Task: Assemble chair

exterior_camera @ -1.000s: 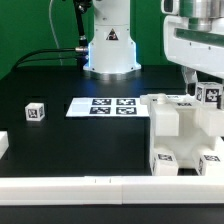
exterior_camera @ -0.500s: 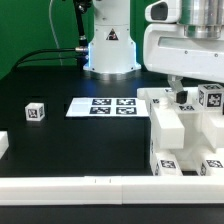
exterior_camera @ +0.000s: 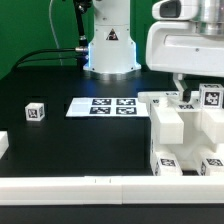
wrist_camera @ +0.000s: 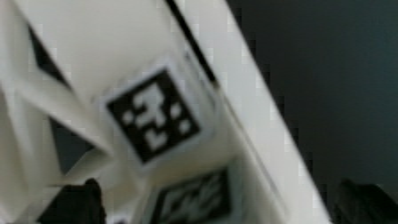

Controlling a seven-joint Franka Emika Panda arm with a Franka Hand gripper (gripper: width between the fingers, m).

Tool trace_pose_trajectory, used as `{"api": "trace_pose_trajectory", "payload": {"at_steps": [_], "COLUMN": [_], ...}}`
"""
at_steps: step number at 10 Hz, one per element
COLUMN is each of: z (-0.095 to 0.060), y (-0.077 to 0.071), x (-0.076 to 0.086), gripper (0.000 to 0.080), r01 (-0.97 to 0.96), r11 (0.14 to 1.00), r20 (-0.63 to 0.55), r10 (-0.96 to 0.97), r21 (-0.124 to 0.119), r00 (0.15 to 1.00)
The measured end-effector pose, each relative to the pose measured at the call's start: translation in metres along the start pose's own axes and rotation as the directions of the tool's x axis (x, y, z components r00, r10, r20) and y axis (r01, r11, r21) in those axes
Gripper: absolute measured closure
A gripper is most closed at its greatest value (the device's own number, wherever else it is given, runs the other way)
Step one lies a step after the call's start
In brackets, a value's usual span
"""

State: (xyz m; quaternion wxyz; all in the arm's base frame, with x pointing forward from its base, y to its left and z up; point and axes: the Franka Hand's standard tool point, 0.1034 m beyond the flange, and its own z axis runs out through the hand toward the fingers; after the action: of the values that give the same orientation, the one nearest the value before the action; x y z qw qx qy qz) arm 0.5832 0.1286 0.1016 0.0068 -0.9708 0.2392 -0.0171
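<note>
The chair (exterior_camera: 178,128) is a cluster of glossy white blocks with black-and-white tags at the exterior view's right. A small tagged piece (exterior_camera: 212,98) stands at its top. My gripper (exterior_camera: 186,96) hangs over the chair's top, its fingers reaching down just beside that piece. In the wrist view a white tagged chair part (wrist_camera: 157,112) fills the picture, very close and blurred, and two dark fingertips show against it. The jaws are open. A loose small tagged white cube (exterior_camera: 35,111) lies apart at the exterior view's left.
The marker board (exterior_camera: 108,105) lies flat mid-table before the robot base (exterior_camera: 110,48). A long white border rail (exterior_camera: 100,186) runs along the front edge, and another rail end (exterior_camera: 3,146) sits at the left. Black cables trail behind.
My gripper's hand turned in place over the chair top. The chair has shifted a little; the loose cube has stayed in place.
</note>
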Motion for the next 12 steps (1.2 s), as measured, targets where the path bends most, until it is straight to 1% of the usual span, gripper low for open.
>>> {"api": "trace_pose_trajectory", "payload": {"at_steps": [1, 2, 4, 5, 6, 7, 8, 9, 10, 11, 12], "z": [0.0, 0.0, -0.001, -0.006, -0.012, -0.011, -0.01, -0.01, -0.01, -0.01, -0.01], "y": [-0.001, 0.002, 0.006, 0.013, 0.015, 0.016, 0.017, 0.017, 0.017, 0.017, 0.017], "x": [-0.004, -0.002, 0.001, 0.015, 0.026, 0.026, 0.026, 0.026, 0.026, 0.026, 0.026], "gripper": [0.015, 0.015, 0.015, 0.015, 0.015, 0.015, 0.0267, 0.0401, 0.0401, 0.0518, 0.0518], "r01": [0.059, 0.093, 0.258, 0.37, 0.468, 0.504, 0.533, 0.487, 0.48, 0.409, 0.327], "r11": [0.998, 0.996, 0.966, 0.929, 0.884, 0.864, 0.846, 0.873, 0.877, 0.912, 0.945], "r20": [-0.005, -0.005, -0.009, -0.025, -0.038, -0.04, -0.038, -0.039, -0.039, -0.04, -0.041], "r10": [-0.059, -0.093, -0.258, -0.371, -0.468, -0.504, -0.533, -0.487, -0.48, -0.41, -0.327], "r21": [0.003, 0.001, -0.007, -0.008, -0.016, -0.021, -0.023, -0.021, -0.021, -0.017, -0.013], "r00": [0.998, 0.996, 0.966, 0.928, 0.883, 0.863, 0.845, 0.873, 0.876, 0.911, 0.944]}}
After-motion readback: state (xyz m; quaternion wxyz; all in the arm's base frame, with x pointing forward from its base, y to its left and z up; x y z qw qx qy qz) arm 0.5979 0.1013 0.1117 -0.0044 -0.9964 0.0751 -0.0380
